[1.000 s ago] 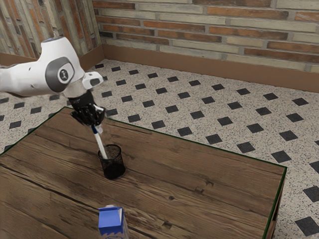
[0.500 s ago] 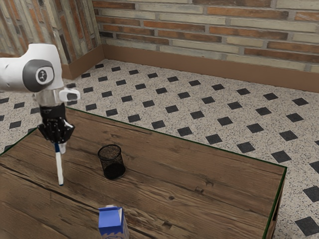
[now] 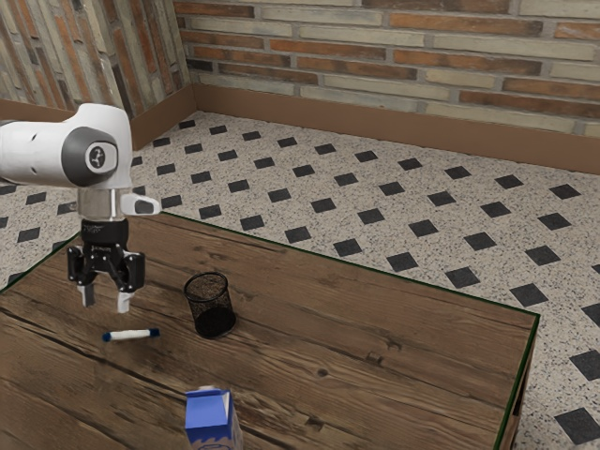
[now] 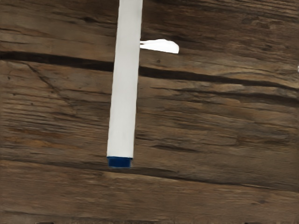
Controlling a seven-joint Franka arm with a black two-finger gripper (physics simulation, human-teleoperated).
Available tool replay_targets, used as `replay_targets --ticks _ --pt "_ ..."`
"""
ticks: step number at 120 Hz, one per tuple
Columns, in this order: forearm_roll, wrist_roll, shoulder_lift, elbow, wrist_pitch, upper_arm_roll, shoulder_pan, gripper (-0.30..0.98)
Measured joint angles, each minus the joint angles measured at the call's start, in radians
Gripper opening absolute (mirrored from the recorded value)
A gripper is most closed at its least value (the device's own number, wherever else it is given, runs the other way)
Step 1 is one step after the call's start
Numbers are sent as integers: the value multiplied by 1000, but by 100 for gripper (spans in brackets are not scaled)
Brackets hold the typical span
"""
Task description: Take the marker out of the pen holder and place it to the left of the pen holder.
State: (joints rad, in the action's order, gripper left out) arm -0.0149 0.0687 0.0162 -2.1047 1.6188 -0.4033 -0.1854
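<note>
Two fingers of the gripper [image 3: 105, 298] stand well apart, empty, above the marker [image 3: 131, 335], which lies to the exterior view's left of the pen holder [image 3: 210, 306]; release seems done, next lift clear

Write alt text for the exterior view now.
A white marker with blue ends lies on the brown wooden table beside a black cylindrical mesh pen holder, below the open black two-finger gripper; a blue-and-white carton stands nearer the camera.

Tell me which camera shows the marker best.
The exterior view: it shows the whole marker, both blue ends included, lying on the table. The wrist view brings its white barrel and one blue end closer, but crops the rest.
</note>
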Motion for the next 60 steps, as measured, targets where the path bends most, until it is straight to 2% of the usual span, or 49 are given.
replay_targets --ticks 19,30,36,60 --pt "-2 3 -3 21 27 11 15 60" --pt "22 11 -7 230 87 89 91 62" --pt "31 15 -8 285 108 110 109 63" --pt "45 38 -15 317 144 128 109 65"
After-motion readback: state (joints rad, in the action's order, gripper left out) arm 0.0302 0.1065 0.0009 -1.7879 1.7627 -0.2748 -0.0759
